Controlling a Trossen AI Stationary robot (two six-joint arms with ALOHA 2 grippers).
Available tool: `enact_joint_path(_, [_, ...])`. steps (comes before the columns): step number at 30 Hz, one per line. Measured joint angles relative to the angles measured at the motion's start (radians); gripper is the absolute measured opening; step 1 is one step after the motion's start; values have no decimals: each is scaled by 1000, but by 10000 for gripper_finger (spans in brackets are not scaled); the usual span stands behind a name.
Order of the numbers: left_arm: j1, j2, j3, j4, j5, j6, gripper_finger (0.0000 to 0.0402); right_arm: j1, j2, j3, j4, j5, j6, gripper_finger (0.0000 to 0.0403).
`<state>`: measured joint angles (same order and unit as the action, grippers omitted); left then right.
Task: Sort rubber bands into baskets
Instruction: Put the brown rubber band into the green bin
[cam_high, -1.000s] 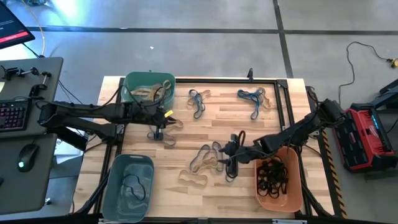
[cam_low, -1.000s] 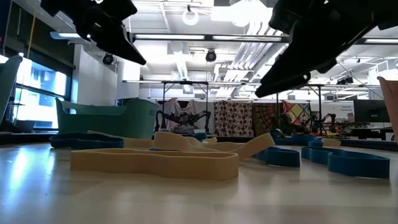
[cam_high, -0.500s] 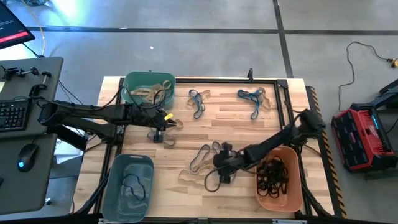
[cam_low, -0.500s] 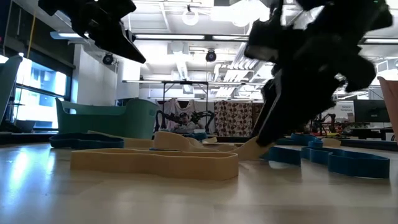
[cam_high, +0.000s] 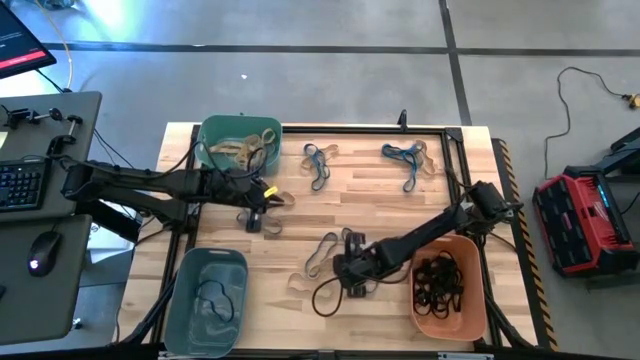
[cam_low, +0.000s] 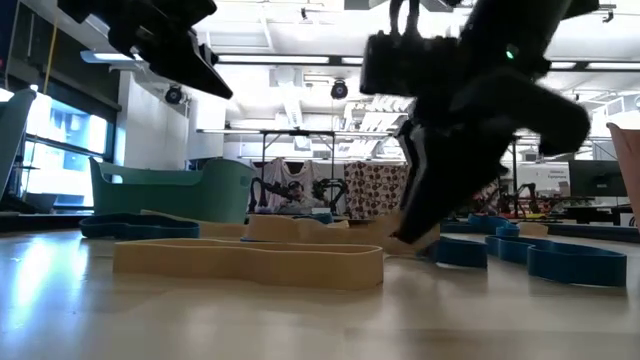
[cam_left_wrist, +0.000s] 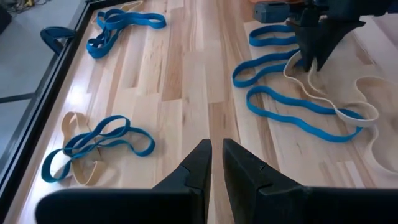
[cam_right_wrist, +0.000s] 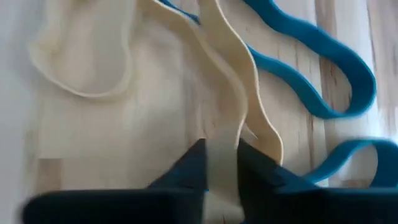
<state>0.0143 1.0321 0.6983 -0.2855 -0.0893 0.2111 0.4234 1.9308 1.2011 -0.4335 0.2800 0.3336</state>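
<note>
Between right fingers (cam_right_wrist: 217, 163): tan rubber band (cam_right_wrist: 227, 93).

At my left a grey desk (cam_high: 85, 110) carries a keyboard (cam_high: 22, 185) and a black mouse (cam_high: 40, 252). At my right a red-and-black case (cam_high: 582, 222) sits on the concrete floor (cam_high: 330, 70), with a thin cable (cam_high: 570, 100) trailing just beyond it.

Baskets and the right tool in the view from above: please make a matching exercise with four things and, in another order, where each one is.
Things:
1. green basket
2. grey-blue basket
3. orange basket
4. right tool

Places:
a. near right corner of the table
b. far left corner
c. at the pile of bands in the middle
d. near left corner

Pairs: 1-b, 2-d, 3-a, 4-c
</note>
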Motion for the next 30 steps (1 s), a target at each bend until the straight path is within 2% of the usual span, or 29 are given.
enact_joint_path(2, [-9,0,0,0,0,0,30,-4,0,18,4,-15,-29,13])
enact_joint_path(7, [-44,0,0,0,3,-2,30,-23,0,87,-21,-23,-107,22])
enact_joint_path(14, [-106,3,0,30,62,-43,30,-79,0,192,-61,-18,-238,5])
enact_joint_path(20, [-156,8,1,57,59,-81,42,-146,0,261,-88,-101,-287,2])
enact_joint_path(30, [-203,93,1,125,51,-154,107,-266,0,285,-46,-272,-256,1])
